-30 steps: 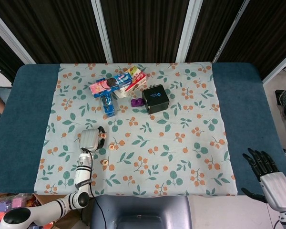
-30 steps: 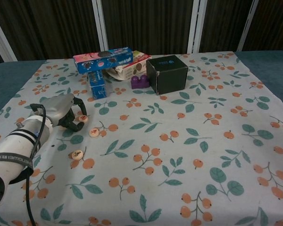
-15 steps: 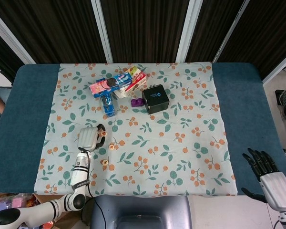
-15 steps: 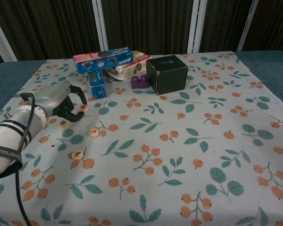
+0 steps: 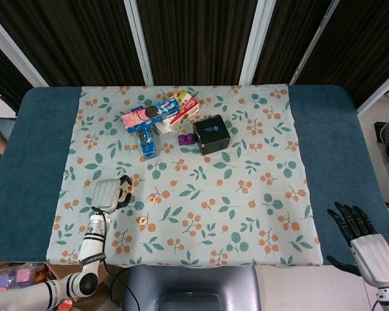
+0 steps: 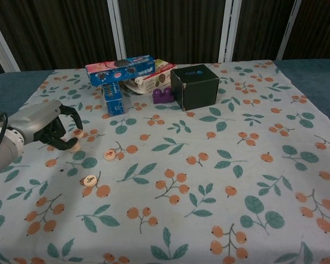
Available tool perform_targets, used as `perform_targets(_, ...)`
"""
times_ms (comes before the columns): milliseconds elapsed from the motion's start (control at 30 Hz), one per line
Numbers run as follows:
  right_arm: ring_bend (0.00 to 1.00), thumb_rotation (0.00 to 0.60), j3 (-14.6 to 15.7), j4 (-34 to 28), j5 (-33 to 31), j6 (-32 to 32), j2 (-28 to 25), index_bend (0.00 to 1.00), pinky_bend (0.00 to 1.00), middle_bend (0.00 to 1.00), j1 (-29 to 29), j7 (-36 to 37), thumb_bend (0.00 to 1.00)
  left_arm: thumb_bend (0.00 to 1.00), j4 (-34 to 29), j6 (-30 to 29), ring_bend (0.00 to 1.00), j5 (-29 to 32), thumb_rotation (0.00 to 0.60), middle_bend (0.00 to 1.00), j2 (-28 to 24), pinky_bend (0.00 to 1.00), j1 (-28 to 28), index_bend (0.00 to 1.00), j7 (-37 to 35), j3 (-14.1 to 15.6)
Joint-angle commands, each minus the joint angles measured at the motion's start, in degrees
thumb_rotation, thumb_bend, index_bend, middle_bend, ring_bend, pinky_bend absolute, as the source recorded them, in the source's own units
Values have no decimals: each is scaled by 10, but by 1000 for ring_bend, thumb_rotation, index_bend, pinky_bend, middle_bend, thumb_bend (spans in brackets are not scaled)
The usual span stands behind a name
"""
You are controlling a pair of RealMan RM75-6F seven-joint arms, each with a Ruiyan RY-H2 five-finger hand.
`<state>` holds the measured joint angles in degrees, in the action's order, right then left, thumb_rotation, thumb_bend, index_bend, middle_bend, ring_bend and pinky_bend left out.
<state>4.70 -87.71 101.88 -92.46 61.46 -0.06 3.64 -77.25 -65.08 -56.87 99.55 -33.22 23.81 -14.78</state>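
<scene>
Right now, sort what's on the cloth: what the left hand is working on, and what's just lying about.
In hand: left hand, small round discs beside its fingers.
Lying about: black box, purple block, cookie boxes.

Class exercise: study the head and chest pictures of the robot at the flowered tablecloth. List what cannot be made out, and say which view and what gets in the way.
- Left hand, chest view: curled fingers hide whether it grips the wooden disc or only touches it.
- Right hand, head view: wrist cut off by the frame edge; absent from chest view.
- Markings on the two loose discs: too small to read.
- Purple block, chest view: partly behind the black box.
</scene>
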Motion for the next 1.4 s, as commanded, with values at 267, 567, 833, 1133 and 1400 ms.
perform_targets(267,0,600,0,0,0,-2,-1,0,0,0,-1,3,142,420,35,5,1000,-5,600,1000,13,1000,3,510,-14,13)
perform_targets(567,0,600,0,0,-1,0,0,0,0,0,0,0,142,422,45,8,1000,-10,600,1000,15,1000,3,492,-20,14)
perform_targets(833,0,600,-1,0,-2,2,1,0,0,0,0,-2,142,421,55,10,1000,-10,600,1000,16,1000,2,482,-24,12)
perform_targets(1133,0,600,-1,-1,-4,4,2,0,0,0,0,-5,142,421,57,16,1000,-9,600,1000,12,1000,3,468,-25,13)
perform_targets(1400,0,600,-1,-2,-4,3,2,0,0,0,0,-5,142,419,58,18,1000,-8,600,1000,12,1000,3,391,-24,13)
